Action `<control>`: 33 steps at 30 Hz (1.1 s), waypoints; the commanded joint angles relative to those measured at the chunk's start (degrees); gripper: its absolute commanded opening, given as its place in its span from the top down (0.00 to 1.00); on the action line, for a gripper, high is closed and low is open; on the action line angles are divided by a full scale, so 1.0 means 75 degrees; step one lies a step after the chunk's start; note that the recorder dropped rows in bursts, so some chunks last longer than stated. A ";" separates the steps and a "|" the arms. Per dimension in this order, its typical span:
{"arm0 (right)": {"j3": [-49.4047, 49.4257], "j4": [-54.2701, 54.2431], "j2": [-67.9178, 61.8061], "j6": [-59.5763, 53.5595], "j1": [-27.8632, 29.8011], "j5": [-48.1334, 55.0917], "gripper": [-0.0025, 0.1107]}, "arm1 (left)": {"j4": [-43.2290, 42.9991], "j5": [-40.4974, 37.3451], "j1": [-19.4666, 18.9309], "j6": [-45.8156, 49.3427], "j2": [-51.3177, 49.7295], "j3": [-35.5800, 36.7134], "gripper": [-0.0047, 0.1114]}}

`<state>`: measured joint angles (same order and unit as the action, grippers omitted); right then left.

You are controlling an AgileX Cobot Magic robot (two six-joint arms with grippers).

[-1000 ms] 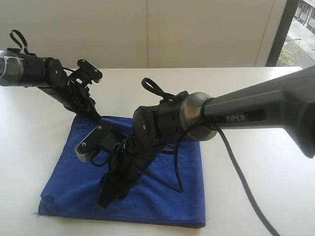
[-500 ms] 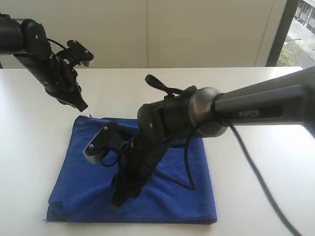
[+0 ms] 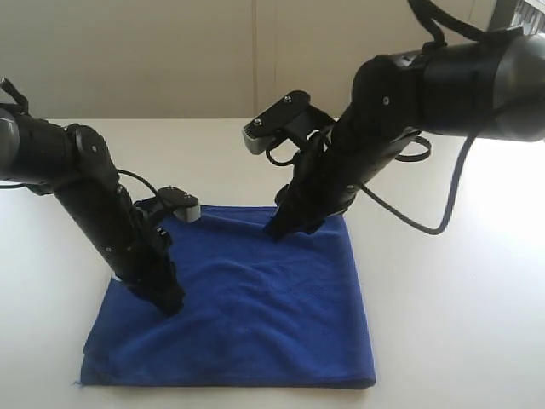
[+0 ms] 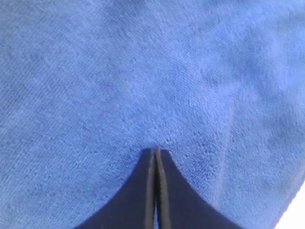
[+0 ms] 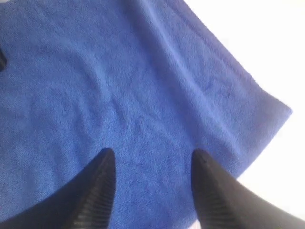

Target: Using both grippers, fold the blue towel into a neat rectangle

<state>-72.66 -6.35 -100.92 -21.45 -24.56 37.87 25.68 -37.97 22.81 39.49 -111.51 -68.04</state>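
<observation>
Both arms have shifted: the right gripper (image 3: 281, 227) has lifted off the middle of the towel (image 3: 255, 315) and drawn back to its 12 o'clock edge, while the left gripper (image 3: 168, 300) has moved across onto the cloth near 9 o'clock and closed. The left jaws now stand pressed together, tip against the pile; I cannot tell whether they nip any cloth. The right jaws stand wide apart, well above the towel and holding nothing.

The towel lies flat on the table (image 3: 460, 281), lightly rippled. It looks soft, light and limp, so it should sag and drag when lifted. Its nap should grip well. The best holds are probably the corners or edge hems, pinched thinly. The edge at 6 o'clock looks thick, perhaps layered. Bare table lies open at 3 and 12 o'clock, with less room at 6.
</observation>
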 commanded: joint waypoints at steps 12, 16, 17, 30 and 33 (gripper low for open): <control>0.0646 -0.0955 -0.1537 -0.0507 0.0069 -0.0112 0.82 | -0.0729 -0.0311 0.0169 -0.0670 0.2005 0.0633 0.96; 0.0646 -0.0955 -0.1626 -0.0507 0.0069 -0.0142 0.84 | -0.0973 0.0091 0.0169 -0.0665 0.2019 0.1516 0.96; 0.0646 -0.0955 -0.1640 -0.0519 0.0069 -0.0142 0.85 | -0.1020 0.0323 0.0169 -0.0665 0.2019 0.1775 0.96; 0.0646 -0.0955 -0.2111 -0.0539 0.0069 -0.0237 0.85 | -0.0926 0.0432 0.0169 -0.0696 0.2019 0.2682 0.96; 0.0646 -0.0955 -0.2158 -0.0539 0.0069 -0.0250 0.85 | -0.0948 0.0225 0.0169 -0.0735 0.2019 0.2682 0.96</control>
<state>-68.42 -13.47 -114.19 -24.77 -24.31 37.63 18.34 -33.51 23.85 34.76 -96.73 -48.36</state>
